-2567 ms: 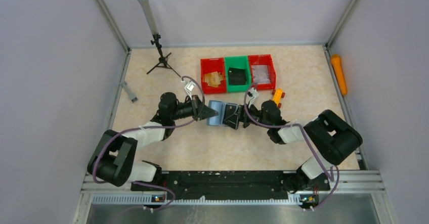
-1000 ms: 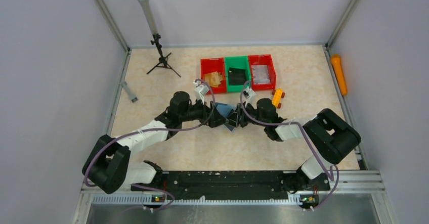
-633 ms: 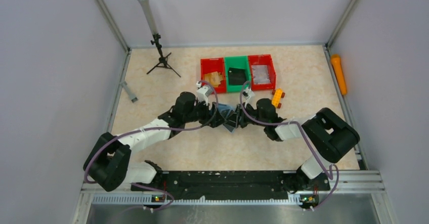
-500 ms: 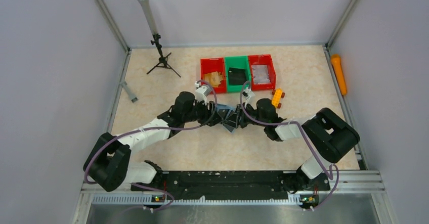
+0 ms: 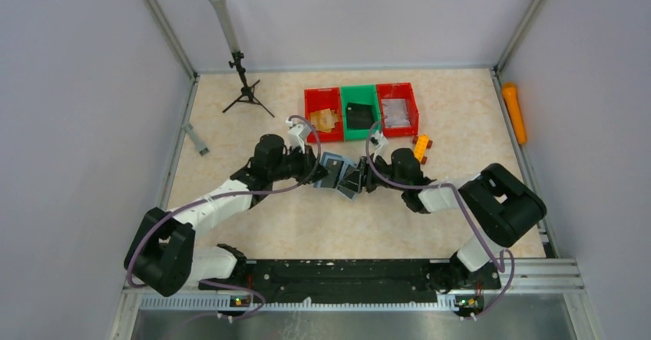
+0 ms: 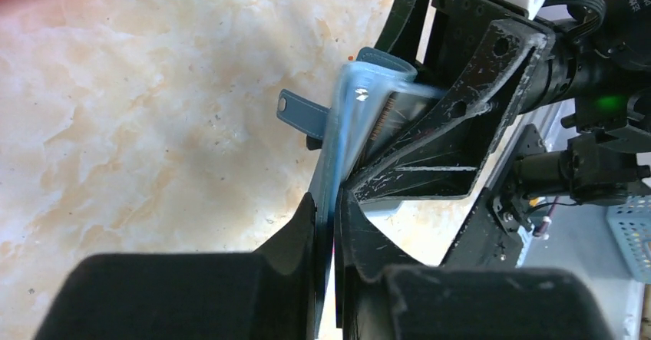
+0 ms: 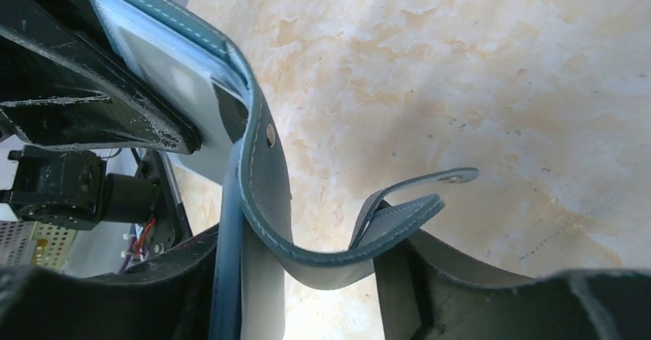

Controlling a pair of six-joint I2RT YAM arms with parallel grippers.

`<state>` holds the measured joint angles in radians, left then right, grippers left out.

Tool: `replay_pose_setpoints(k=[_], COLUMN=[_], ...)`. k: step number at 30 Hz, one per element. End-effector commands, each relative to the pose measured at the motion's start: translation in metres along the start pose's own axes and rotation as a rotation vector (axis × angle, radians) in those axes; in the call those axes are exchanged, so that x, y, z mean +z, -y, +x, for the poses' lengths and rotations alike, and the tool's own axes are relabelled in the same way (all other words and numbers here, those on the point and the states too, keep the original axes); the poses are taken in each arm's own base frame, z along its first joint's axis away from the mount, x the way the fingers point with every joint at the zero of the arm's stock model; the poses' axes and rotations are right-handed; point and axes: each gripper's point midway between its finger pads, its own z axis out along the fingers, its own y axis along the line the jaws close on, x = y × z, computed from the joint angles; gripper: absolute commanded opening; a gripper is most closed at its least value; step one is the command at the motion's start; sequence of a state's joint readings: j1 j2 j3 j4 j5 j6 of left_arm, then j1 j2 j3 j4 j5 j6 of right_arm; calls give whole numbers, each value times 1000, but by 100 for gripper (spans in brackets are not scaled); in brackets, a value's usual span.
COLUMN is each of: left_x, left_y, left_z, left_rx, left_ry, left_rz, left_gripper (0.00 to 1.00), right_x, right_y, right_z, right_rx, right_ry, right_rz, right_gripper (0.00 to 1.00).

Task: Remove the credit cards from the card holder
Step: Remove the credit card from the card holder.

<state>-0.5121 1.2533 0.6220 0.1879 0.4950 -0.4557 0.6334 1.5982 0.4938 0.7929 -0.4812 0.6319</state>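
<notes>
Card holder [image 7: 265,186] mid-table, near green bin [image 5: 359,88], right half at right gripper [image 7: 307,259] | holder's pale blue flap juts toward left gripper [image 6: 332,202], pinched thin between its jaws | no card in the left gripper to pull back yet, I'd say

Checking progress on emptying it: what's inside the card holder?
The pale blue piece pinched by the left gripper is part of the holder itself; anything deeper is covered by its flaps.

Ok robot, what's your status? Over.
Left claw pinching card holder by its pale flap. Right claw gripping the other side. Nothing pulled out yet. Nothing in the way.
</notes>
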Motion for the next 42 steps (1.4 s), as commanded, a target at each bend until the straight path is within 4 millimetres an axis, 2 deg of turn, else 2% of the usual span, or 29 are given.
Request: replay_pose_setpoints(k=[1,5,11,13,19,23,27,32,37,42], left_x=[1,-4,-5,-2,8,9,6,-1,-9,-14], left_y=[5,-3,-25,-29,-32,-24,-11,6,25,32], left_z=[-10,-13,-13,-9,0,-1,-4,-10,-15,-16], left_rx=[-37,-77,-150,-174,-223,-226,-216,-199,-172,-152], left_ry=[24,40,47,24,-29,-32,-21,1,27,41], left_rz=[79,78,35,31,56,114,183,276,374,399], left_gripper=[8,4,2,2,3,3,3,4,4,4], right_x=[0,-3,-21,-28,-41,-35,-22,-11,-15,-19], right_y=[-16,1,24,21,5,-19,-32,-33,-43,-53], right_z=[-30,-35,-49,-56,-70,-65,-52,-41,-43,-45], right_rx=[-60,-63,-45,-59,-103,-114,-76,-25,-32,-38], right_ry=[82,89,164,201,286,265,200,152,163,172], right_rz=[-61,29,138,142,101,-48,-162,-204,-250,-297], right_gripper=[55,70,72,71,60,49,42,41,41,41])
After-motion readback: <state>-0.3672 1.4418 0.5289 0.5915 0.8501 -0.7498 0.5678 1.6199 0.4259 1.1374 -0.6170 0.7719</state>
